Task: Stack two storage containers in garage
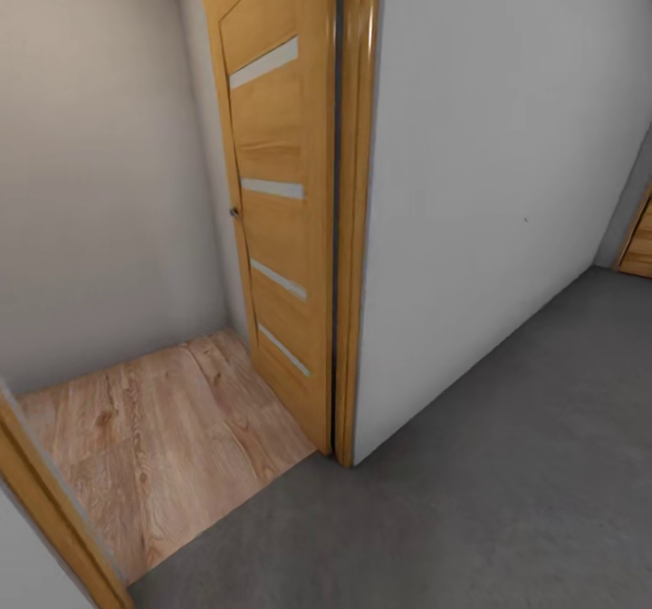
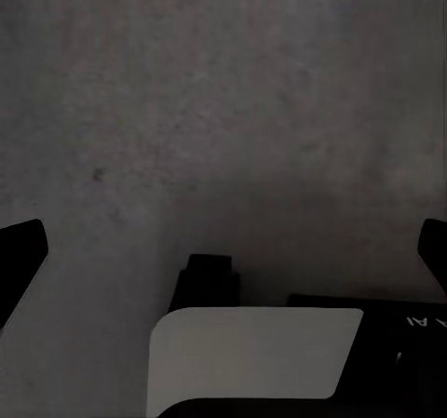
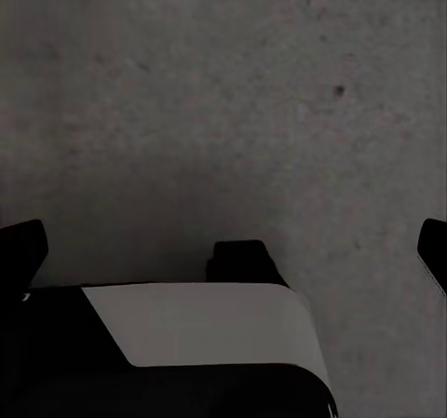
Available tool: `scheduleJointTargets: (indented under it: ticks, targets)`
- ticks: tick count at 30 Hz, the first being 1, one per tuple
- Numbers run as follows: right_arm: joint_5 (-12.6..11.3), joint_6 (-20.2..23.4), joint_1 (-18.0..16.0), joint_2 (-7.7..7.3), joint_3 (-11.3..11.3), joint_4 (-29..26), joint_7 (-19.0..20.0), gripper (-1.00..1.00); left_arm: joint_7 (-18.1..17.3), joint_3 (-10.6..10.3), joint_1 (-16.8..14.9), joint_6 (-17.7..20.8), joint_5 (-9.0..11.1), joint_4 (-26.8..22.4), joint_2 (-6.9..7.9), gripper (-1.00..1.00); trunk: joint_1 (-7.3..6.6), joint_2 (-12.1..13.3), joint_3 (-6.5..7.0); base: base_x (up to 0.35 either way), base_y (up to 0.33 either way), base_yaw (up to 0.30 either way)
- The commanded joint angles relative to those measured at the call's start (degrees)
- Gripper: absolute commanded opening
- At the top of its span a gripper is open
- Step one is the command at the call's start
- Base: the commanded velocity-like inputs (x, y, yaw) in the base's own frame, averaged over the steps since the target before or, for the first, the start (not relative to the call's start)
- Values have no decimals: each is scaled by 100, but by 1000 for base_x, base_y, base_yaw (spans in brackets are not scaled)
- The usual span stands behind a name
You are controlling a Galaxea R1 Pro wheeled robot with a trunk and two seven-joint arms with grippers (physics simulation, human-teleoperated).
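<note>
Both hands spread wide and empty over the grey concrete floor (image 1: pixel 507 500) by the open wooden door (image 1: pixel 276 193) — the light, thin-walled bins, unseen here, probably want a rim grip.

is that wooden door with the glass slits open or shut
Open: the door stands swung away from its frame, showing wood-plank floor past the doorway.

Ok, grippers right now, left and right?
Left gripper: open, holding nothing, over the concrete floor.
Right gripper: open, holding nothing.
</note>
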Motion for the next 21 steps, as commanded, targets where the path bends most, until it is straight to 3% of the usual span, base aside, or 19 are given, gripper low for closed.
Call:
scheduleJointTargets:
  ticks: [1, 21]
  targets:
    - [-57, -31, -7, 5, 48, 18, -2, 100, 19, -7, -3, 21, 29, -3, -1, 100, 3, -3, -6, 317, 0, 0]
    - [-52, -6, -7, 5, 48, 18, -10, 100, 22, -7, -3, 21, 27, -3, -1, 100, 3, -3, -6, 317, 0, 0]
